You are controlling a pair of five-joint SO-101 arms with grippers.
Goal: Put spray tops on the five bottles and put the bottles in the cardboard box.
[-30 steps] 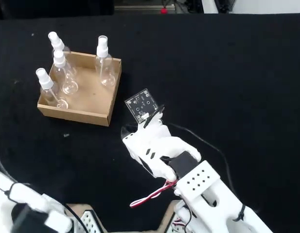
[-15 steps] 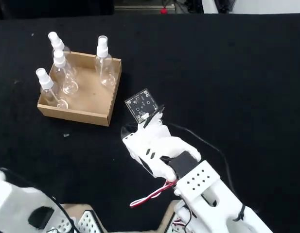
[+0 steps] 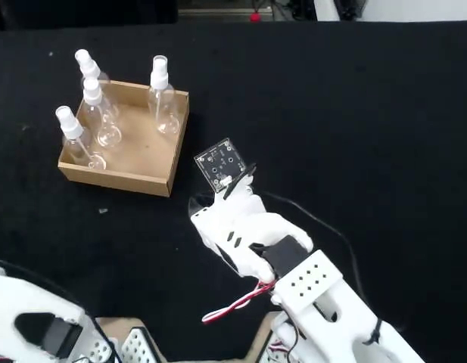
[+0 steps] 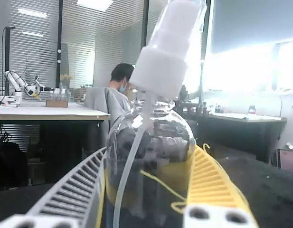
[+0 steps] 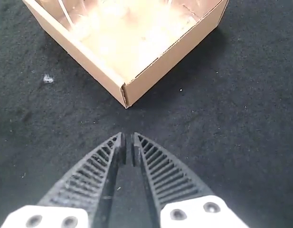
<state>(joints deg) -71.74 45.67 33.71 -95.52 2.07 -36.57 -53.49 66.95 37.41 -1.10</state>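
Clear bottle (image 4: 151, 156) — spray-topped — gripped in left jaws

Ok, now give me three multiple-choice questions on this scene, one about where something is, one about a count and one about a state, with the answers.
1. Where is the right gripper?
A) above the black table, just off a corner of the cardboard box
B) inside the box
C) folded back at its base

2. How many capped bottles show at the box in the high view?
A) two
B) four
C) six

3. What is in the left gripper?
A) nothing
B) a loose cap
C) a bottle with its spray top on

Answers:
1 A: its shut jaws point at the box corner.
2 B: four white tops show there.
3 C: the bottle sits between the jaws.
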